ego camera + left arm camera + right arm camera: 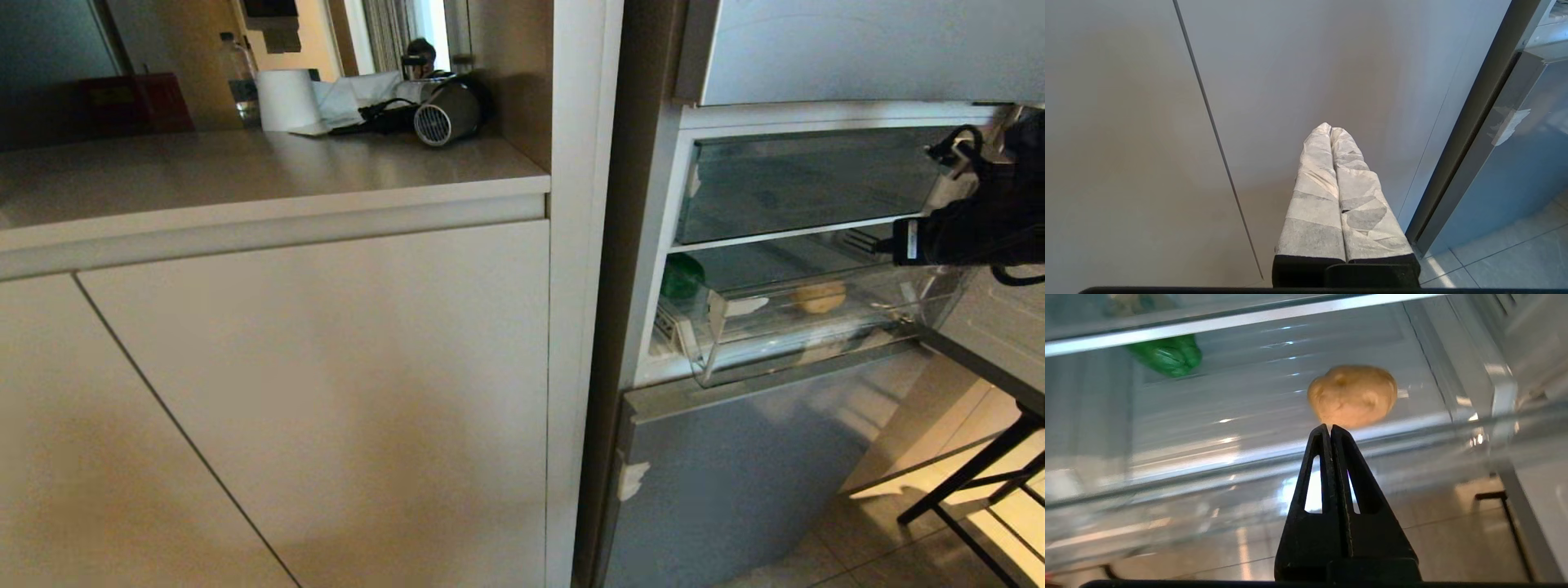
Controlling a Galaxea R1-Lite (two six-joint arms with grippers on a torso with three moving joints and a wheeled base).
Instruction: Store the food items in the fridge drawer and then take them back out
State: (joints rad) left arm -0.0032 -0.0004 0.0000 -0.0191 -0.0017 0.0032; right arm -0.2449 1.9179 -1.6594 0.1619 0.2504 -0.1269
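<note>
Two foods lie apart in the pulled-out drawer [1498, 396]: potato [1352, 395] and pepper [1167, 355]. The empty right hand [1330, 428], fingers pressed together, points toward the potato.

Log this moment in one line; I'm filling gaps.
potato, pepper: in drawer | right gripper: shut, empty, before drawer | left gripper: parked

Bell pepper [1167, 355] half behind shelf edge
</note>
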